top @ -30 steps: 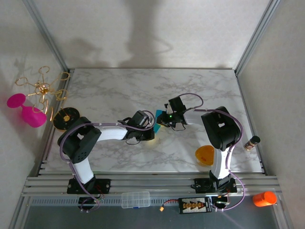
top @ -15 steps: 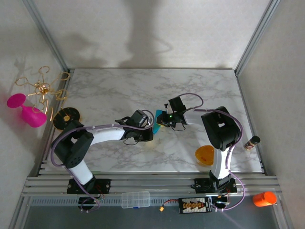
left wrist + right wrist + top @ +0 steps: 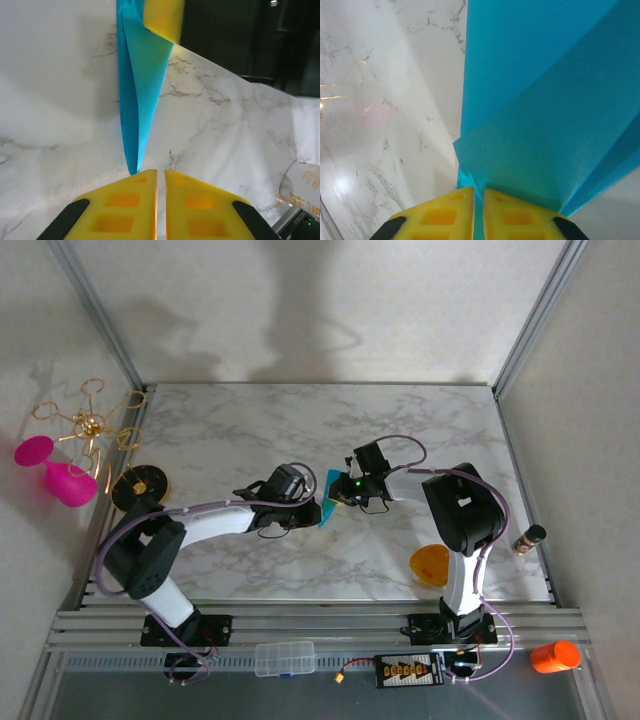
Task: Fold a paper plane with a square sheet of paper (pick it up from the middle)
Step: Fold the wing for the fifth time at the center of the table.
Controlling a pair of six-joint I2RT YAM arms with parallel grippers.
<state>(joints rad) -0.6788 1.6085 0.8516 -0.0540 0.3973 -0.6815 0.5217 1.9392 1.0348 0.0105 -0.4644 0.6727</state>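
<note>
The teal-blue square sheet of paper (image 3: 329, 500) is folded into a narrow pointed shape and rests on the marble between the two grippers. My right gripper (image 3: 478, 190) is shut on its wide end, with folded layers of paper (image 3: 535, 100) fanning away from the jaws. In the left wrist view the paper (image 3: 140, 85) tapers down to a tip that ends just left of my left gripper (image 3: 160, 172). The left jaws stand a hairline slit apart with nothing between them. A yellow finger (image 3: 162, 20) of the right gripper shows at the paper's far end.
An orange bowl (image 3: 430, 565) sits front right by the right arm's base. A small bottle (image 3: 529, 538) stands at the right edge. A pink glass (image 3: 55, 472), a gold wire ornament (image 3: 88, 423) and a black-and-yellow disc (image 3: 138, 488) are on the left.
The left arm's elbow has swung out to the left and its gripper has drawn back a little from the paper's tip. The right arm and the paper stay put.
</note>
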